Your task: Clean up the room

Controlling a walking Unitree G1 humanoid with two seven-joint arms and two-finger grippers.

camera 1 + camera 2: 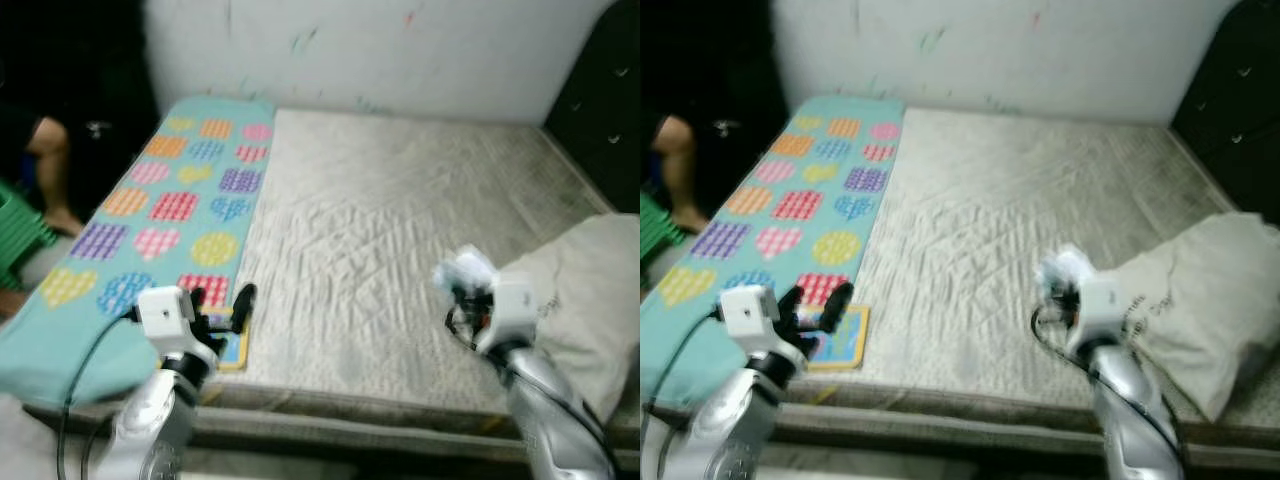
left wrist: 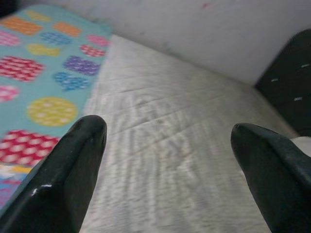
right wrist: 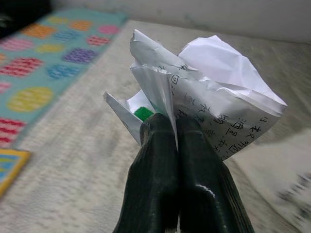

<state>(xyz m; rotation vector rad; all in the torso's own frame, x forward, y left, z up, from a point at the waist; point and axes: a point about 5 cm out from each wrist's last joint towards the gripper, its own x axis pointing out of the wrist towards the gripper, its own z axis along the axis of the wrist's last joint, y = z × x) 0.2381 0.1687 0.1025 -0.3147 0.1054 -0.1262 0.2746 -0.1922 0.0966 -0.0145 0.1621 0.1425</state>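
Crumpled white printed paper (image 3: 209, 92) sits pinched in the right gripper (image 3: 176, 127) above the grey quilted bed (image 1: 380, 230), likely for disposal; left gripper (image 2: 170, 145) hovers spread.

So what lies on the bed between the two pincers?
Only bare grey quilted mattress, seen in both eye views, between open left pincer and right pincer clamping crumpled white paper.

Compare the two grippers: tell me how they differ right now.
The left gripper stands open and holds nothing; the right gripper is shut on a crumpled paper. The left gripper hovers by the patterned blanket at the bed's left edge; the right gripper is over the bare mattress near the pillow. Both have black fingers.
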